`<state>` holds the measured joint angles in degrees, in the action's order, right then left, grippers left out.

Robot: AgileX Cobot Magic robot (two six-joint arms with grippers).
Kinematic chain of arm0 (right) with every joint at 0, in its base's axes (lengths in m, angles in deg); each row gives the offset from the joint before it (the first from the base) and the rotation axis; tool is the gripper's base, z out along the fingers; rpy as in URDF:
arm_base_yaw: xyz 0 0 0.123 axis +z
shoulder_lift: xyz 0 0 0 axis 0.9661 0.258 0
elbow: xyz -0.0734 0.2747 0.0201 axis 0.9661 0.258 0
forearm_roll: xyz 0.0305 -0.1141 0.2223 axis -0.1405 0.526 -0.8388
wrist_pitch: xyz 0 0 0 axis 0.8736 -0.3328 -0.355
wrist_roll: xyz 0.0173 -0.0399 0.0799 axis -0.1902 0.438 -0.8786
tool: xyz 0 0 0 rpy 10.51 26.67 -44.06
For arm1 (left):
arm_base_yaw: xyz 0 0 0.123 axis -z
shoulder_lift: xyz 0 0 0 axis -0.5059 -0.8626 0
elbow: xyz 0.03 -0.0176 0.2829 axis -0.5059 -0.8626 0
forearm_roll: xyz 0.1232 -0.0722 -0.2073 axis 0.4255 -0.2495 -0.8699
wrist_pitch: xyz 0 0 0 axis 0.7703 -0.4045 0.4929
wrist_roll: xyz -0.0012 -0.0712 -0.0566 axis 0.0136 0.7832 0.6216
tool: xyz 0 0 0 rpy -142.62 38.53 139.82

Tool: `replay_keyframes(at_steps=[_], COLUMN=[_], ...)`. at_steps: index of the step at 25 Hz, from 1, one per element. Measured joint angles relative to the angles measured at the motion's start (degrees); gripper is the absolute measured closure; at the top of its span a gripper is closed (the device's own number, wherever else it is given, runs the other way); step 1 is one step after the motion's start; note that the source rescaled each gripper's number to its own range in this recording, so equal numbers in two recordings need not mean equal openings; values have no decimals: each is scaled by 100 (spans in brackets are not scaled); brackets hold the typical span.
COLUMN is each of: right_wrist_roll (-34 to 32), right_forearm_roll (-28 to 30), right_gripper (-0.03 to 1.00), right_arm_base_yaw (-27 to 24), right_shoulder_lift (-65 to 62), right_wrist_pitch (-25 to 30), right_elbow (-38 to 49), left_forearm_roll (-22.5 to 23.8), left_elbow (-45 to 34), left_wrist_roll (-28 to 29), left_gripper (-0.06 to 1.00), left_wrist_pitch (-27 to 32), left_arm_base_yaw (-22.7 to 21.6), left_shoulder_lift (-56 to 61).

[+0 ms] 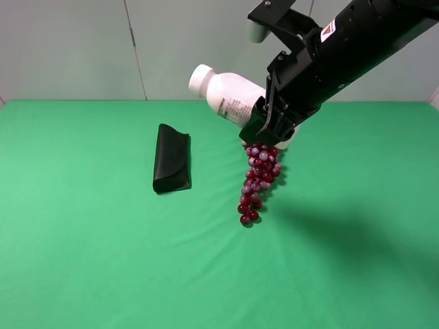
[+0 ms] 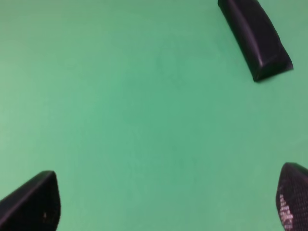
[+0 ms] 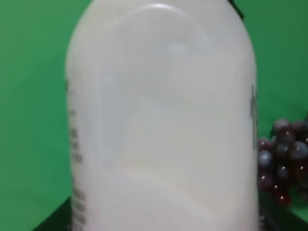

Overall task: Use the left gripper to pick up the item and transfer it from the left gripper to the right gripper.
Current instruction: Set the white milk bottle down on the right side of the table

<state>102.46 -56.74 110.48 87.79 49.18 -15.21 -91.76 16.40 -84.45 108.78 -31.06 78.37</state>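
Since the bottle (image 1: 226,92) hangs tilted in the upper middle of the exterior frame, cap toward upper left, base clamped in the right gripper (image 1: 274,127) above the grapes (image 1: 257,181), the transfer looks done. The left gripper (image 2: 163,204) holds nothing, its fingers spread wide over green cloth (image 2: 144,106) near the black case (image 2: 255,38). Next move, as I judge it, calls only for a steady hold.
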Motion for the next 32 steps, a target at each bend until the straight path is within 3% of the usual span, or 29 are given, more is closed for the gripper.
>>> replay_keyframes(at_steps=[9,14,21,32], right_wrist_roll=[-36,-40,-40,-40], right_forearm_roll=[0,0,0,0], right_gripper=[97,97,97,97], right_arm_base_yaw=[0,0,0,0], right_shoulder_lift=[0,0,0,0], right_wrist_pitch=[28,132,143,143], right_elbow=[0,0,0,0], left_forearm_roll=[81,345,322,310], left_elbow=[-947,-1016,-1216,-1222], left_wrist_roll=[213,452,458,458], left_gripper=[18,18,18,14], left_wrist_pitch=[140,28,-424,-473], left_arm_base_yaw=[0,0,0,0], left_shoulder_lift=[1111,1111,1111,1111])
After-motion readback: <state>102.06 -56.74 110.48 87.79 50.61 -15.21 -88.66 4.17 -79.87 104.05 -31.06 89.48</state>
